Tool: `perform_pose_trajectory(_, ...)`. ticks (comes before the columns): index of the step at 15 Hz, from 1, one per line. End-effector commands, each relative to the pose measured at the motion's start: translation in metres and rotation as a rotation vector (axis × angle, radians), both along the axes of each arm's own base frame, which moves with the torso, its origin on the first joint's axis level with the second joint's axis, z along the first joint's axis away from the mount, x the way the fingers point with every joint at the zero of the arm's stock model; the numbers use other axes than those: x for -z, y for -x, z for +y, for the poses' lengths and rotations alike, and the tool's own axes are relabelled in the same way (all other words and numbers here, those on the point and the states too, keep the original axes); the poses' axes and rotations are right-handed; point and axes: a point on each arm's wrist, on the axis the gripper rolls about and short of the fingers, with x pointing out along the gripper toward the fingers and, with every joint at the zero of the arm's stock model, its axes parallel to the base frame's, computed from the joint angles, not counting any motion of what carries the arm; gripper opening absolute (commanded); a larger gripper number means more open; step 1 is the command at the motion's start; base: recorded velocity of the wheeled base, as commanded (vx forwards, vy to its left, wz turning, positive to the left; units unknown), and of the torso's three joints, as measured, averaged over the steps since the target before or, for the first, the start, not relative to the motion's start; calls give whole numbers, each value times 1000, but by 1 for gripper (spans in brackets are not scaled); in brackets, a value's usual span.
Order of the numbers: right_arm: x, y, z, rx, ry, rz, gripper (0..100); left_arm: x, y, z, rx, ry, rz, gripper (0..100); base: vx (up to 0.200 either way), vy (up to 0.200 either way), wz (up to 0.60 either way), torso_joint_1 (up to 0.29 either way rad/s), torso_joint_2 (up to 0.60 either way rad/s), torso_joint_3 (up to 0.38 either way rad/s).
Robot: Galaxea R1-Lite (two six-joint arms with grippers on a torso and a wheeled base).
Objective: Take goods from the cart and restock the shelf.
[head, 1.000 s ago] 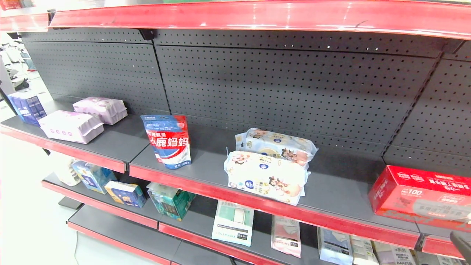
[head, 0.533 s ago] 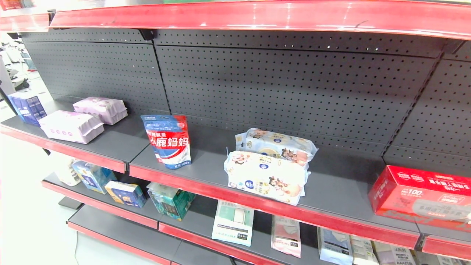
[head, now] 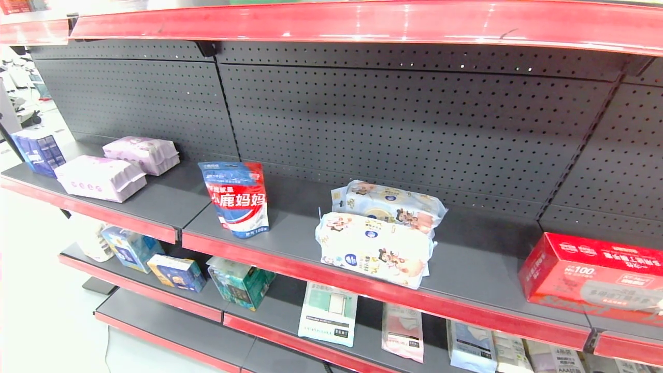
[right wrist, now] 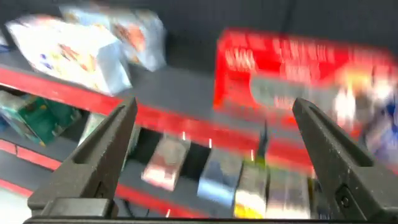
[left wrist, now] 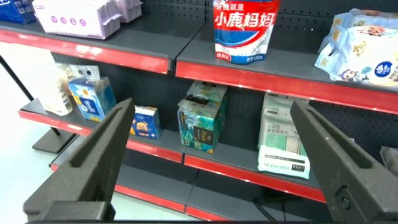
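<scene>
The shelf [head: 476, 259] has bare room beside the red box [head: 590, 274], but both arms' jaws gape empty, so I'd fetch stock first, gripped squarely.

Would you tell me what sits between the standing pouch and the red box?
In the head view, two white packs: a front pack and a rear pack behind it.

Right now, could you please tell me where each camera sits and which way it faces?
Head: on the head, looking forward and down at the black, red-edged pegboard shelf.
Left wrist: on that wrist, facing the shelf's lower tiers, framed by the open left gripper.
Right wrist: on that wrist, facing the red rectangular box, framed by the open right gripper.
Shared: head and left wrist both show the blue-and-red standing pouch.
</scene>
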Motion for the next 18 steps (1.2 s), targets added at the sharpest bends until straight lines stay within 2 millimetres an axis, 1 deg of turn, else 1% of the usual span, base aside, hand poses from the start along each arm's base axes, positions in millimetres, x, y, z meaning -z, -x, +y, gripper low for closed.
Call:
perform_pose_trajectory(1,-1,0,0,0,8,-6,100,0,0,0,-1,0,1,100,0,0,0,0,0,0)
perform_pose_trajectory(4,0,0,0,3,-34,-3,100,0,0,0,-1,5,1,100,0,0,0,0,0,0)
perform_pose_trajectory(12,0,0,0,6,-37,-3,100,0,0,0,-1,0,1,100,0,0,0,0,0,0)
perform_pose_trajectory(18,0,0,0,6,-37,-3,100,0,0,0,-1,2,1,100,0,0,-600,9,0,2)
